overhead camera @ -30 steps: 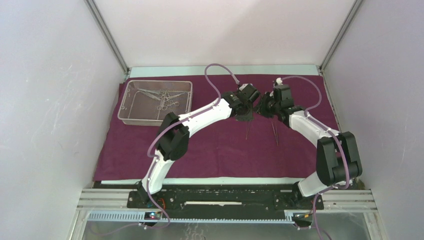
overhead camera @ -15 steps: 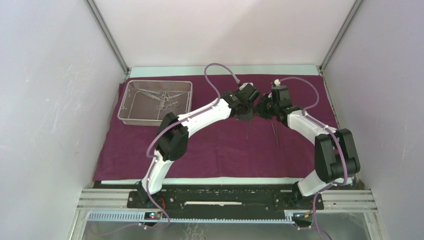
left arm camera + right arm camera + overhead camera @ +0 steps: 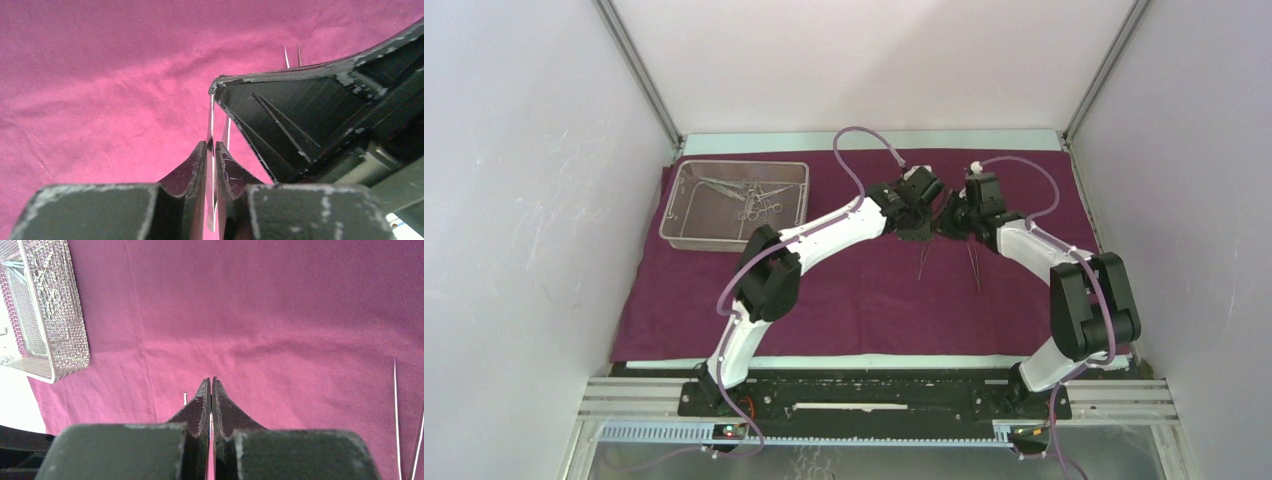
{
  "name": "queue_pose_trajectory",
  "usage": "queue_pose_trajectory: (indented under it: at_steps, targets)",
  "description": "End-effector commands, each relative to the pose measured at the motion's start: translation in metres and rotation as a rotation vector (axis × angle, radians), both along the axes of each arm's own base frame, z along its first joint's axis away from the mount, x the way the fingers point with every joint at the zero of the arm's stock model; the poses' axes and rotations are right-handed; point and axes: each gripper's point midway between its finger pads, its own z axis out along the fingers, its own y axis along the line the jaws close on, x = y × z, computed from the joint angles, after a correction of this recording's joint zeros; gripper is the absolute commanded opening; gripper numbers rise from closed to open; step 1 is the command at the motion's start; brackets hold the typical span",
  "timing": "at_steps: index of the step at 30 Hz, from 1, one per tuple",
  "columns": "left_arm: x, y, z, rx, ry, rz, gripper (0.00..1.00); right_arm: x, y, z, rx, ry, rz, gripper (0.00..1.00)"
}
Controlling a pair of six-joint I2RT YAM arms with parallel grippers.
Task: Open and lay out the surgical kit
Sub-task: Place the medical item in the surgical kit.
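Over the last second the right arm has leaned in only slightly to the left, and the right pincer (image 3: 211, 382) still sits close against the left pincer (image 3: 212, 146) above the middle of the purple cloth (image 3: 854, 300). The coming move turns on a pair of tweezers (image 3: 210, 125) that bridges the two. In the left wrist view its thin steel blades run straight out of the left fingers, along their line, and vanish under the black body of the right pincer, which crosses them from the right. The right pincer is closed tight, and a bright sliver in the seam between its fingers suggests it has the far end of the tweezers. The left pincer's fingers stand a narrow slot apart with the blades in the slot; whether they press on the steel or merely flank it, I cannot tell. Both arms reach forward with elbows bowed outward and wrists turned inward and down, meeting nose to nose, so neither is the nearer. It reads as a handover from left to right. A second pair (image 3: 973, 265) lies on the cloth just on the near side of the right pincer, its long axis running near to far. The wire tray (image 3: 744, 164), with other steel tools (image 3: 749, 198) in it, sits well apart at the far left corner of the cloth.
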Motion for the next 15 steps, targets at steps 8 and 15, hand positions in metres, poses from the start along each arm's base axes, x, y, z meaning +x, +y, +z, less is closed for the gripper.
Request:
queue_pose_trajectory:
  at_steps: [8, 15]
  targets:
    - [0.005, 0.006, 0.036, -0.107, -0.036, -0.018, 0.33, 0.011, 0.004, 0.005, -0.017, -0.037, 0.071, 0.00]
    - [0.004, 0.018, 0.042, -0.131, -0.032, -0.034, 0.42, 0.015, 0.009, 0.000, -0.019, -0.028, 0.123, 0.00]
